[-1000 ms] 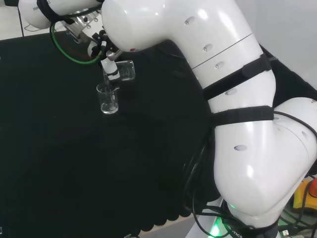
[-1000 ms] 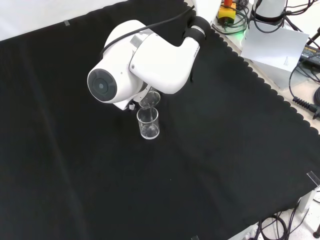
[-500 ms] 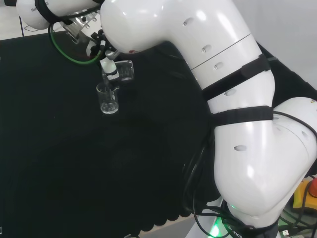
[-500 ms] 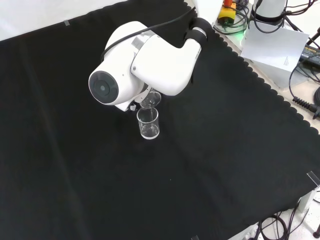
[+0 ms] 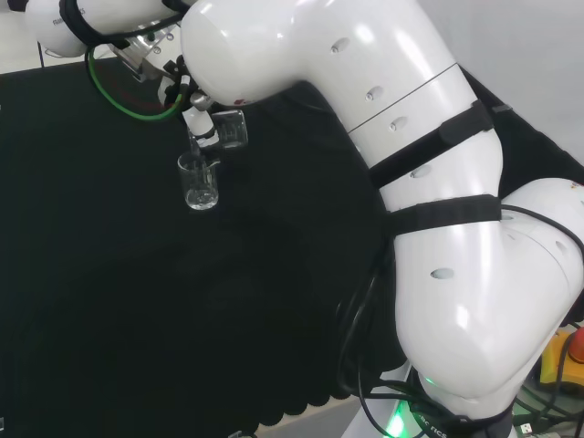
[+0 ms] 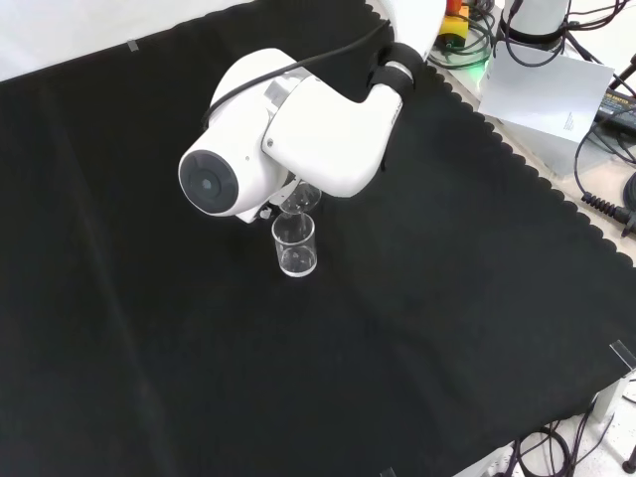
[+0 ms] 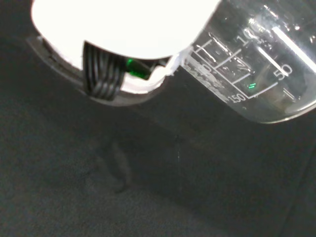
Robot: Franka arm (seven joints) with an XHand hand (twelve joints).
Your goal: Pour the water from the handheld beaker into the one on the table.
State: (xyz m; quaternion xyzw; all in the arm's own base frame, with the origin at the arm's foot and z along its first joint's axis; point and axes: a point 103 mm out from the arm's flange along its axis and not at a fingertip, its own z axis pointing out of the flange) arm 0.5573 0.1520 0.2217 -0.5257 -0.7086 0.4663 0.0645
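The robot hand [image 5: 199, 117] has its fingers curled round the handheld beaker [image 5: 230, 130], which lies tipped nearly on its side with its lip over the mouth of the beaker on the surface [image 5: 198, 181]. To pour well, the lip should stay centred above the standing beaker's rim and close to it, and the tilt should grow slowly so that the stream falls inside and does not run down the outer wall or onto the black cloth [image 6: 447, 298]. Whether water is flowing cannot be told.

In the head view the standing beaker sits just below the robot hand, at about 6 o'clock from it, and the held beaker juts out at about 3 o'clock. In the front view the held beaker [image 6: 299, 200] hangs at 12 o'clock from the standing beaker [image 6: 295, 244], just above its rim. In the wrist view the held beaker's marked wall [image 7: 256, 74] is close by.
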